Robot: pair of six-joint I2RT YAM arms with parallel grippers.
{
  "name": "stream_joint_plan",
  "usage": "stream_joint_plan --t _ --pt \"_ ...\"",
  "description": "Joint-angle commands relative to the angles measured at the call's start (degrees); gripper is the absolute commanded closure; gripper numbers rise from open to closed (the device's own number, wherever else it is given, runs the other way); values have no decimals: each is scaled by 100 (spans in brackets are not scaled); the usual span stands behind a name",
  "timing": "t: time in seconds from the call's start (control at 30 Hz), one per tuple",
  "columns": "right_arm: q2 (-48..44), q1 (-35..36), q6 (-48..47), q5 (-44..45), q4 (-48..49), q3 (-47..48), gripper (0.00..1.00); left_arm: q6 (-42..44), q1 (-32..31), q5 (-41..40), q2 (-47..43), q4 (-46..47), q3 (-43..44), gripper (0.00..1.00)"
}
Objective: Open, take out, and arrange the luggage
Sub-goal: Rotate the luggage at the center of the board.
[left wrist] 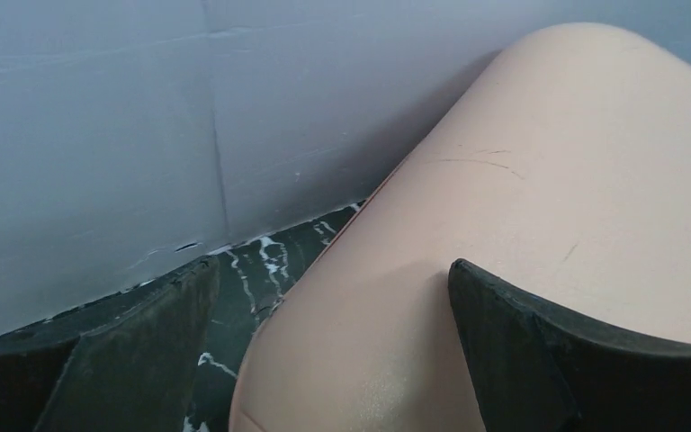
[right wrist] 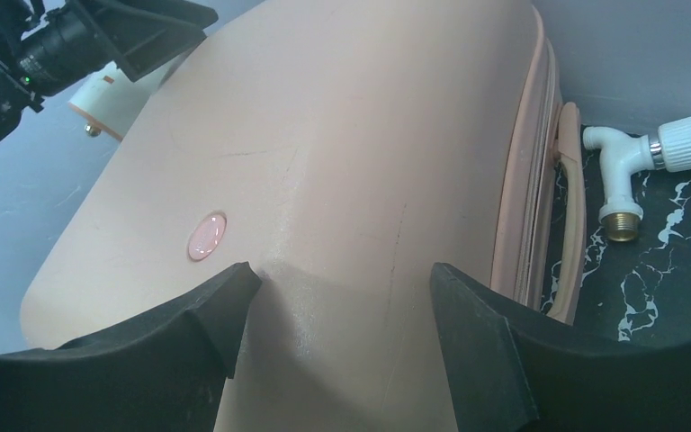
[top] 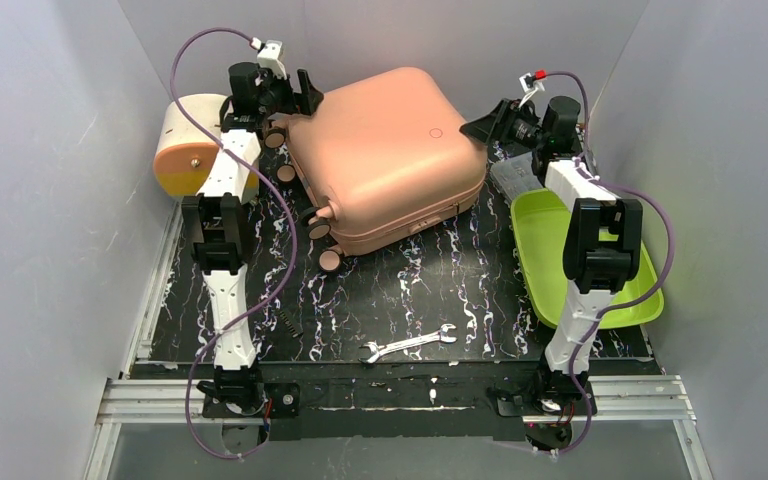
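We start with the black, white-veined surface (top: 440, 290), walled in by pale panels. The luggage (top: 385, 150) is the biggest thing on it. It lies closed and flat on one shell toward 12 o'clock, turned askew, with its small wheels (top: 329, 261) facing about 8 o'clock. Its upper shell carries a small round badge (right wrist: 207, 236), and a matching pink handle (right wrist: 573, 207) runs along one edge.

Next in size is the lime-green tray (top: 540, 240) at 3 o'clock, partly under the right arm. The cream-and-orange drum-shaped box (top: 185, 145) sits at 10 o'clock, against the left wall and just beside the left arm.

The left gripper (top: 307, 97) is at the luggage's 10 o'clock corner. From its own camera we see the left gripper (left wrist: 331, 270) spread wide. One finger is over the bare surface and the other over the pink shell, with the rounded corner between them, and it grips nothing.

The right gripper (top: 482, 122) is at the luggage's 3 o'clock side. It is also well open in its own view (right wrist: 342, 274), both fingers poised above the top shell and clasping nothing.

A silver wrench (top: 408, 343) lies at 6 o'clock, well apart from the luggage. A white tap fitting (right wrist: 634, 166) with a brass end rests on the surface just beside the handle.
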Motion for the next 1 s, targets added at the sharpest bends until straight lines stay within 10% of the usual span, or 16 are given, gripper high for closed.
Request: stream_joint_plan --t 0.0,0.7,0.97 --pt "603 198 -232 -330 -748 399 22 -1117 -1 1236 391 68 345 2" --pt "-109 97 -490 -2645 -1025 -657 23 -836 -1136 3442 738 -1060 -502 23" --pt "-244 -7 -4915 -2455 -6087 -171 23 -685 -1414 3526 828 -1281 -537 24"
